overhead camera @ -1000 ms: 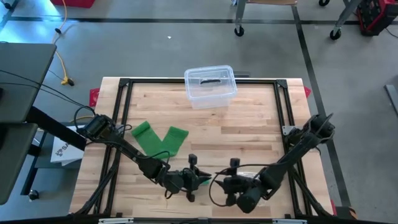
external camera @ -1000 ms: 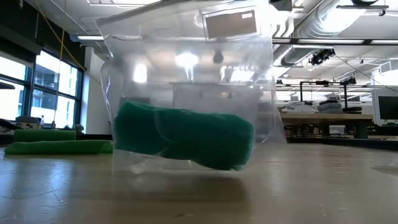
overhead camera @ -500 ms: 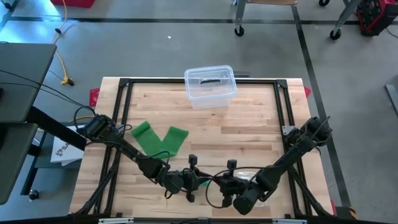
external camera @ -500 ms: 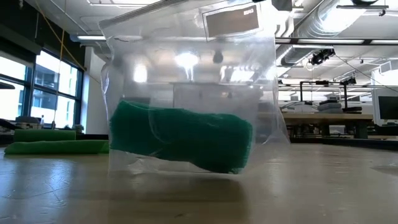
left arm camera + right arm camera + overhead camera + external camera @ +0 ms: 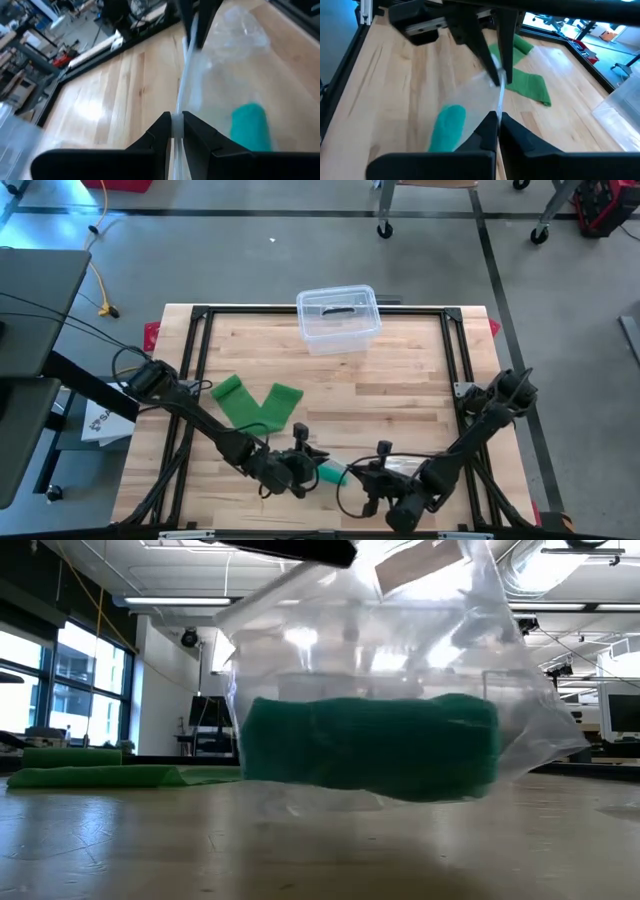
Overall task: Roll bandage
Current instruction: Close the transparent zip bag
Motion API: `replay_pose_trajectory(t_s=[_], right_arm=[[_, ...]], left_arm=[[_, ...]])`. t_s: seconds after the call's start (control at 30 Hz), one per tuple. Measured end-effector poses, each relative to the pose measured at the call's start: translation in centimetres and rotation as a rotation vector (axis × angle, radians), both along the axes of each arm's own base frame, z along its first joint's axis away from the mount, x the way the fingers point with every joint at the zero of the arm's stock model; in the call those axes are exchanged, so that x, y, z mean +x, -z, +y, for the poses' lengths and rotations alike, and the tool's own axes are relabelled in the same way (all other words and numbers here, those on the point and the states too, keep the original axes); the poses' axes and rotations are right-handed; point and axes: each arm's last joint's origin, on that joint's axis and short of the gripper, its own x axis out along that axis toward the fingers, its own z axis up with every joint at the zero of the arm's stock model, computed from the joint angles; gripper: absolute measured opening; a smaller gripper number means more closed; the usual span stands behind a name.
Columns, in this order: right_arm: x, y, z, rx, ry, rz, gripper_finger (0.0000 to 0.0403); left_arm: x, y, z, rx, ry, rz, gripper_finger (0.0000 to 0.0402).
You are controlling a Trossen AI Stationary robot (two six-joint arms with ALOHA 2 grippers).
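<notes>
My right gripper [image 5: 496, 116] just clamped the clear plastic bag's [image 5: 500, 690] rim opposite my left gripper [image 5: 175, 120], also pinching it; rolled green bandage [image 5: 370, 745] hangs at 6 o'clock, long axis along the rim.

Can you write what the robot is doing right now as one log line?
left gripper: shut on plastic bag | right gripper: shut on plastic bag | rolled green bandage: inside bag | bag: lifted off table
</notes>
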Motion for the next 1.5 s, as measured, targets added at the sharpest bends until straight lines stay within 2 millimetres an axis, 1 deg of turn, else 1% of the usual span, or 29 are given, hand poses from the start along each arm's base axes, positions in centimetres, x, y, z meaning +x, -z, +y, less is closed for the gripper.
replay_pose_trajectory(t_s=[0.13,0.23,0.43,0.53,0.6,0.73,0.9,1.03,1.17,1.3,1.4,1.5], right_arm=[[-0.8,-0.3,0.4,-0.008,0.006,-0.021,0.0],[-1.4,-1.2,0.6,-0.008,0.005,-0.048,0.0],[-2.6,-2.7,0.5,-0.006,-0.007,-0.066,0.0],[-2.9,-3.0,0.5,-0.011,-0.005,-0.077,0.0],[-3.1,-3.0,0.7,0.001,-0.004,-0.08,0.0],[-3.6,-2.9,0.7,0.019,0.004,-0.073,0.0],[-3.9,-2.7,0.7,0.031,0.015,-0.067,0.0],[-4.0,-2.6,0.6,0.039,0.025,-0.063,0.0],[-4.3,-2.3,0.3,0.04,0.048,-0.042,0.0],[-4.8,-1.8,-0.3,0.059,0.092,-0.009,0.0],[-6.0,-1.7,-1.0,0.07,0.201,-0.088,0.0],[-7.9,-2.0,-2.6,0.11,0.317,-0.161,0.0]], left_arm=[[-1.1,-1.0,0.6,-0.006,-0.023,0.044,0.0035],[-1.8,-1.6,0.9,-0.011,-0.03,0.075,0.0035],[-2.8,-2.1,1.0,-0.008,-0.01,0.126,0.0035],[-3.1,-2.3,0.9,-0.005,-0.001,0.13,0.0038],[-3.4,-2.2,0.9,0.014,0.004,0.158,0.0047],[-3.8,-1.9,1.0,0.019,-0.006,0.189,0.0086],[-3.7,-2.0,1.1,-0.024,-0.031,0.176,0.0138],[-3.3,-2.0,1.1,-0.077,0.022,0.189,0.0164],[-3.0,-2.3,0.9,-0.11,0.1,0.183,0.0171],[-2.5,-3.0,0.6,-0.096,0.141,0.112,0.0172],[-2.2,-3.5,0.5,-0.084,0.129,0.047,0.0172],[-2.0,-3.8,0.7,-0.089,0.09,0.011,0.0172]])
